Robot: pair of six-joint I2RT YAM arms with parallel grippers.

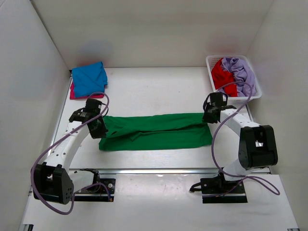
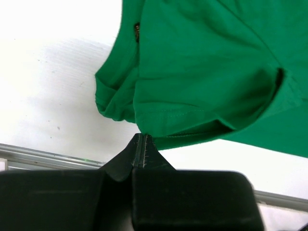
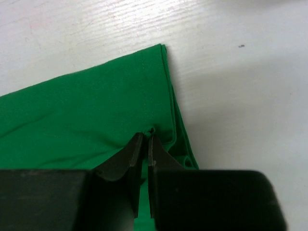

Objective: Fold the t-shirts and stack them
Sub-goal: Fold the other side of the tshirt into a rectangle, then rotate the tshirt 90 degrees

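Green t-shirt [image 1: 156,131]: folded into a long band, lying across mid-frame on the white surface [image 1: 144,91]. The wrist views show me the left pincer [image 2: 142,144] and right pincer [image 3: 146,144] each pinched shut on an end hem. Only the overhead view shows the blue t-shirt [image 1: 89,78], upper left.

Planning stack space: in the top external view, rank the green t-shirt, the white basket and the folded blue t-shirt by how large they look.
1. green t-shirt, clearly largest
2. white basket
3. blue t-shirt
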